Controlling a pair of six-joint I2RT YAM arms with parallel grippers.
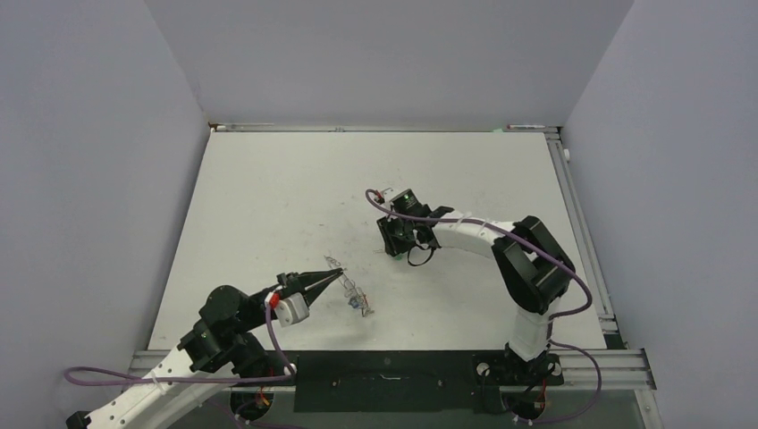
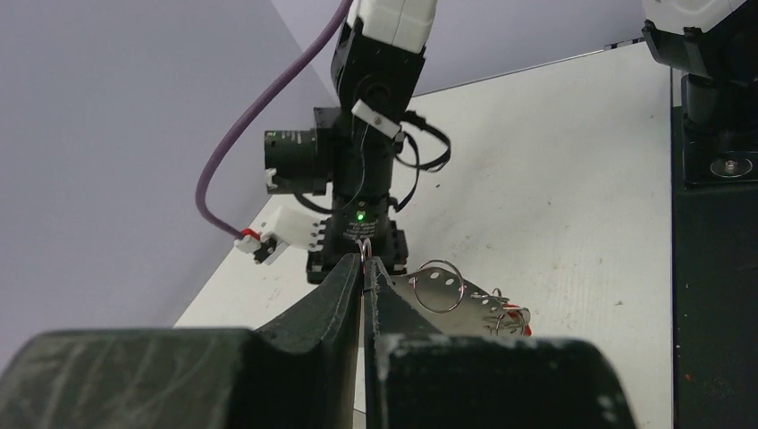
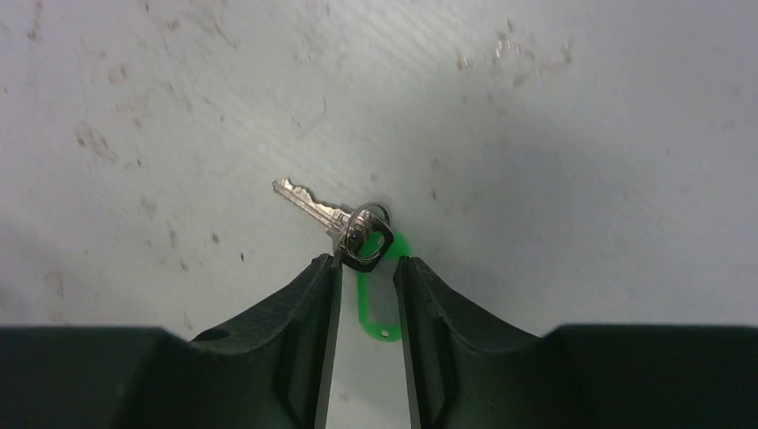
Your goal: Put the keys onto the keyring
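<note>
Jaws of the left gripper [image 1: 338, 275] are pressed together on the thin wire of the keyring [image 1: 351, 290]. The keyring hangs above the table [image 1: 268, 206] toward 6 o'clock from the table's middle, its length running from 11 to 5 o'clock. The arm reaches it from 8 o'clock. In the left wrist view a small split ring [image 2: 438, 286] sits on the loop at 4 o'clock of the fingertips.

The right gripper [image 3: 368, 262] stands near the table's middle, at 1 o'clock of the keyring and apart from it. Its jaws are drawn in narrow, one on each side of a green tag [image 3: 375, 304] on the table. The tag runs toward 6 o'clock between the fingers. The silver key [image 3: 308, 204] joined to it points out to 10 o'clock past the tips. The 9 o'clock fingertip touches the key's small ring. Whether the jaws actually pinch the tag I cannot tell.
</note>
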